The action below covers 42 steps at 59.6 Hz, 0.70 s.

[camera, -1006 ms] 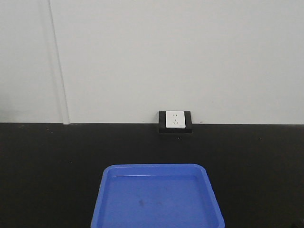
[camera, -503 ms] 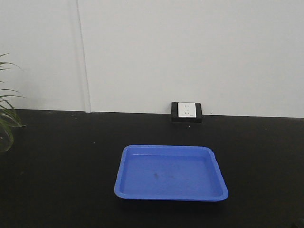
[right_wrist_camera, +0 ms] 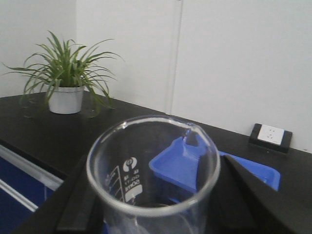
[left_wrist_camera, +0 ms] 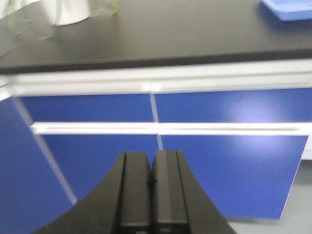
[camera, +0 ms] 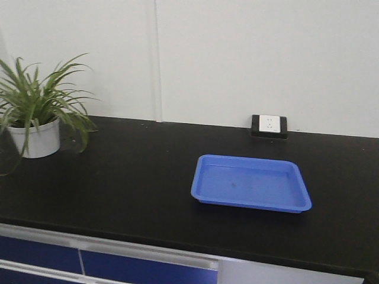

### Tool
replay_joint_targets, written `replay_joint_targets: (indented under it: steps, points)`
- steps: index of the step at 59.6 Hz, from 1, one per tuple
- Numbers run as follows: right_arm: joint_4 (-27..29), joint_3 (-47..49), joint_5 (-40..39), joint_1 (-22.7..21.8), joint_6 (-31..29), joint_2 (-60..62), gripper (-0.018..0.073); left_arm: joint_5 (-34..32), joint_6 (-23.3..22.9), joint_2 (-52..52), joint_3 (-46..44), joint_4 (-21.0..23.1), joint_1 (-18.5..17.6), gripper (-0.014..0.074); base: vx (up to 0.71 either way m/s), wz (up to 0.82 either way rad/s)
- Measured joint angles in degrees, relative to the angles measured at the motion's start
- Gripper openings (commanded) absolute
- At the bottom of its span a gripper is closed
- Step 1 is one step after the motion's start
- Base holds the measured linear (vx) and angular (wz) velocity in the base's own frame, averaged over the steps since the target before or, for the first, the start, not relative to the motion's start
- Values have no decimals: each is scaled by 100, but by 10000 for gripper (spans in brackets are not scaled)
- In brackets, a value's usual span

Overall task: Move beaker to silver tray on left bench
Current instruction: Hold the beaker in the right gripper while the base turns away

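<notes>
The beaker point(right_wrist_camera: 127, 189), clear glass with white printed marks and a pouring lip, fills the right wrist view. My right gripper point(right_wrist_camera: 155, 197) is shut on it, with one black finger point(right_wrist_camera: 80, 197) on its left side and another on its right. The beaker is carried in the air, above and in front of a black counter. My left gripper point(left_wrist_camera: 151, 168) is shut with nothing between its pads and points at blue cabinet fronts point(left_wrist_camera: 219, 109) below the counter edge. The silver tray and the left bench are out of view. Neither gripper shows in the front view.
A black counter point(camera: 130, 177) with a white wall socket point(camera: 269, 125) carries a blue plastic tray point(camera: 251, 182) and a potted plant point(camera: 34, 112) at its left end. Blue cabinet doors point(camera: 142, 269) run under its front edge. A white wall stands behind.
The front view has backed away and swung. The blue tray now looks smaller and sits further right, and the plant, the counter's front edge and the cabinets have come into view.
</notes>
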State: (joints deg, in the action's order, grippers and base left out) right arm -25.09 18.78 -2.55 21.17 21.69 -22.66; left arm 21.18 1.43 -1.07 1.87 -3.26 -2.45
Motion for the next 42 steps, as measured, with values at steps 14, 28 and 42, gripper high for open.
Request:
replay_joint_targets:
  steps: [14, 28, 42]
  points:
    - [5, 0, 0, 0, 0, 0, -11, 0, 0, 0, 0, 0, 0, 1, -35, 50]
    - [5, 0, 0, 0, 0, 0, -11, 0, 0, 0, 0, 0, 0, 1, -34, 64]
    - [5, 0, 0, 0, 0, 0, -11, 0, 0, 0, 0, 0, 0, 1, -30, 64]
